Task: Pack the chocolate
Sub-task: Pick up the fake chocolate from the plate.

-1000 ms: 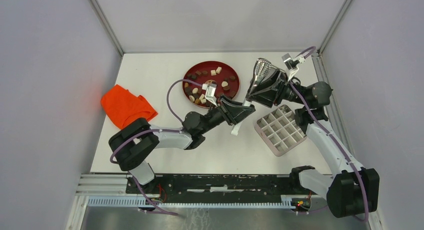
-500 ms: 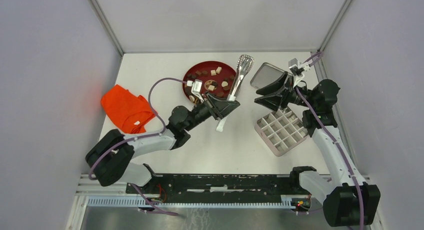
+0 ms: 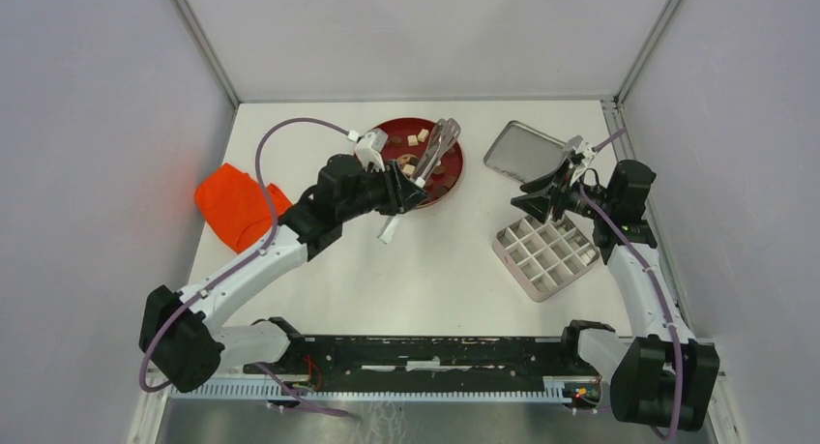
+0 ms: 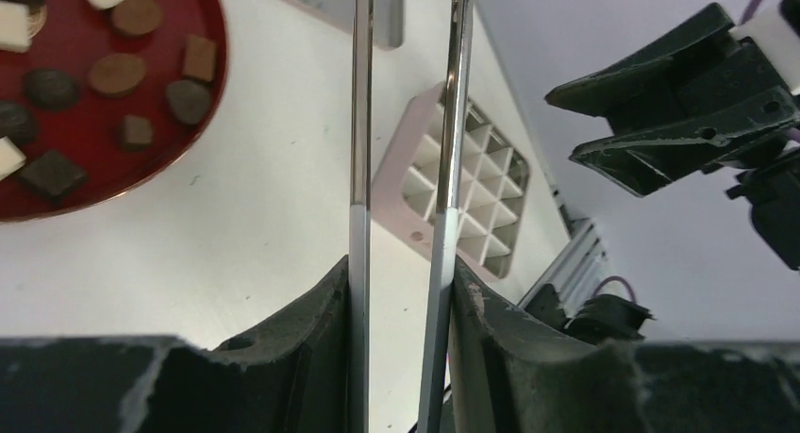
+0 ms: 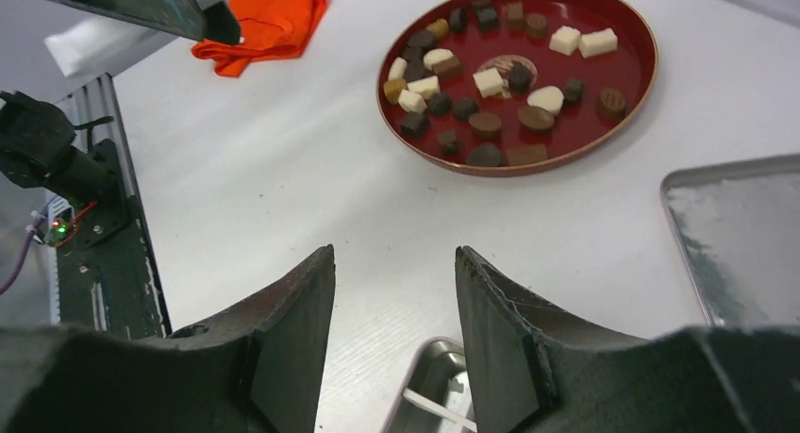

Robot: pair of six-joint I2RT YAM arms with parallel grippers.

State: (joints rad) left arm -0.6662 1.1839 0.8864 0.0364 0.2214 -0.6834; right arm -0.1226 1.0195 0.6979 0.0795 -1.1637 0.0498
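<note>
The left pincer [image 3: 404,188] is clamped on a pair of metal tweezers [image 3: 435,146], both blades squeezed between its black fingers [image 4: 330,306]. The tweezer tips reach over the red plate [image 3: 458,163] at the far middle of the white counter [image 3: 425,280]; whether they touch anything there cannot be told. The chocolate [image 3: 419,135], in dark, brown and cream-white pieces, lies scattered on that plate. On the right, the right pincer [image 3: 522,194] hovers with its fingers apart and nothing between them, above the far edge of a pale divided box [image 3: 543,255] and near a flat metal tray [image 3: 522,149]. An orange cloth [image 3: 237,207] lies crumpled on the counter's left side.
</note>
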